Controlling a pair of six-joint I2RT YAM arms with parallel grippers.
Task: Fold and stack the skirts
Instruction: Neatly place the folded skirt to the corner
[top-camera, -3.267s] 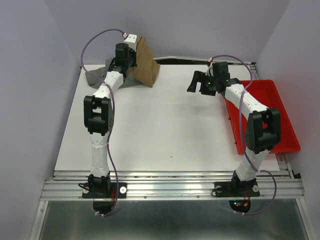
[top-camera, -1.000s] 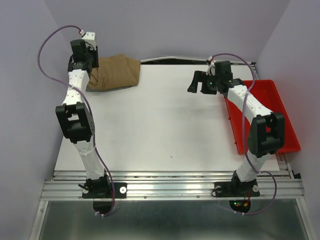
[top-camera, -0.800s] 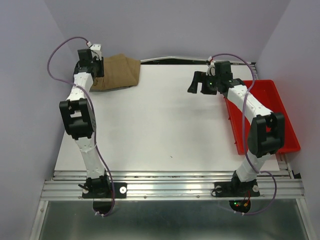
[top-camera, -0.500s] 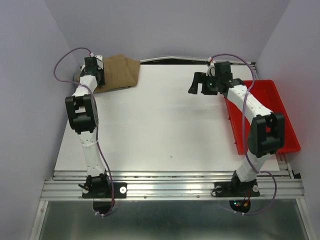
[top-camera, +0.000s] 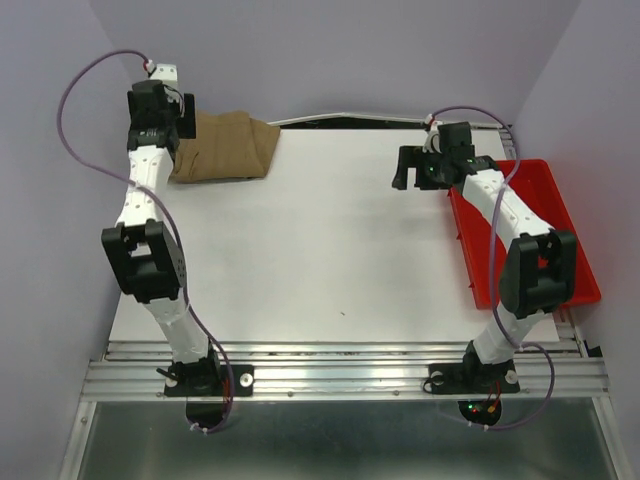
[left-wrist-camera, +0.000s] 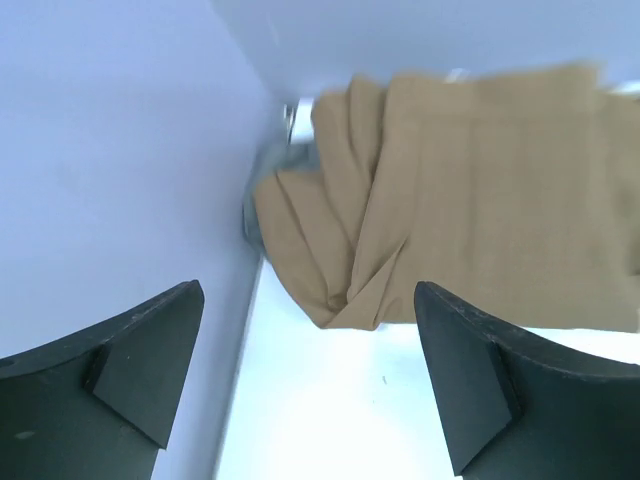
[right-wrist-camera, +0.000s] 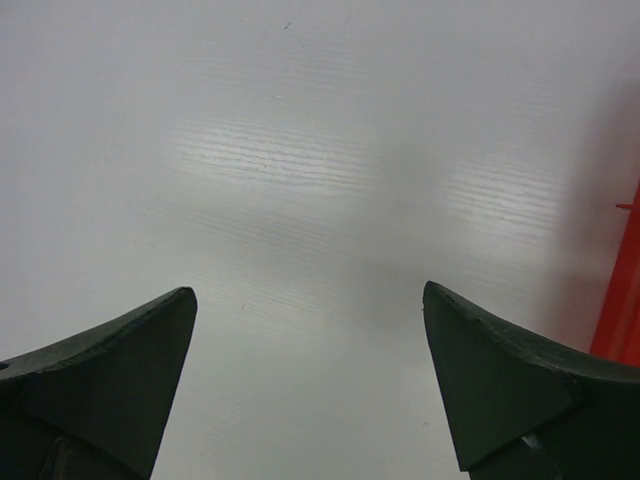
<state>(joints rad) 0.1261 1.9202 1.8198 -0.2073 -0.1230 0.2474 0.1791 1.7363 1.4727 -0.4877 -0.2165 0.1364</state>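
A folded brown skirt (top-camera: 225, 146) lies at the table's far left corner; the left wrist view shows its creased near edge (left-wrist-camera: 440, 210). A sliver of grey fabric (left-wrist-camera: 268, 165) peeks out under it by the wall. My left gripper (top-camera: 160, 125) hangs raised beside the skirt's left end, against the left wall, open and holding nothing (left-wrist-camera: 310, 375). My right gripper (top-camera: 408, 168) hovers over bare table at the far right, open and empty (right-wrist-camera: 310, 375).
A red bin (top-camera: 530, 235) stands along the table's right edge, its rim (right-wrist-camera: 625, 290) just right of my right gripper. Purple walls (top-camera: 60, 200) close in the left, back and right sides. The white table top (top-camera: 320, 250) stretches between the arms.
My left gripper has opened, letting go of the brown skirt, and lifted back toward the left wall. The skirt now lies flat. The right arm shifted slightly right.
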